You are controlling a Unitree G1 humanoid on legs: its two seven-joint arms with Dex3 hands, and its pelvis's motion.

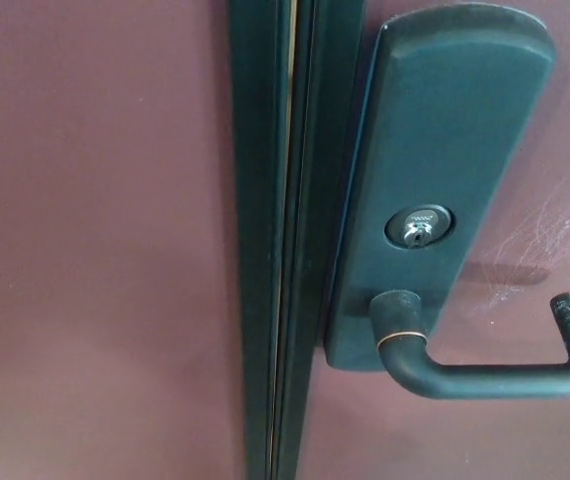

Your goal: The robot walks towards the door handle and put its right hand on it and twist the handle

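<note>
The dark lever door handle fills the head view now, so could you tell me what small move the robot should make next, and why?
Probably bring the right hand up and in from the right onto the dark metal lever door handle. Neither hand is in view, so nothing touches the lever, which lies level below the silver keyhole on the dark backplate. Its horizontal bar looks free to grasp.

robot body: not showing in the head view | arms: none showing | left hand: not showing | right hand: not showing | colours, cables, markings: cannot tell
</note>
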